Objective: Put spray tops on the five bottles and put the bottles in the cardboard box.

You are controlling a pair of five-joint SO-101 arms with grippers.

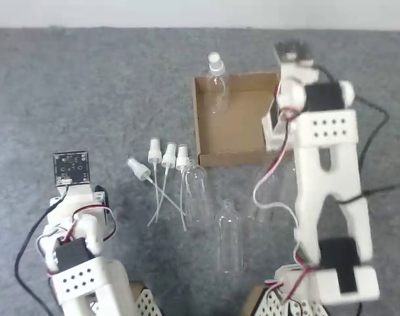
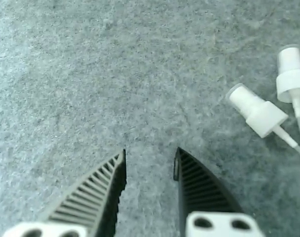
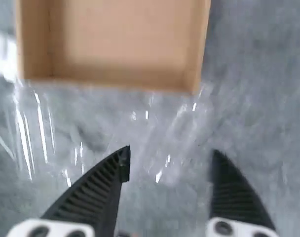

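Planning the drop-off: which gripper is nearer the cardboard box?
Right. The right gripper hangs open just before the cardboard box, over clear bottles. The left gripper sits open over carpet beside loose spray tops, well away from it.

High overhead; wrists close, downward (right apparently shares box).

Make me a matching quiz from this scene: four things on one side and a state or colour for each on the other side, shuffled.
Things
1. cardboard box
2. loose spray tops
3. bottle at the box's far corner
4. left gripper

States
A. spray top on
B. jaws open over bare carpet
C. brown, open at the top
D. white, lying on the carpet

Pairs: 1-C, 2-D, 3-A, 4-B
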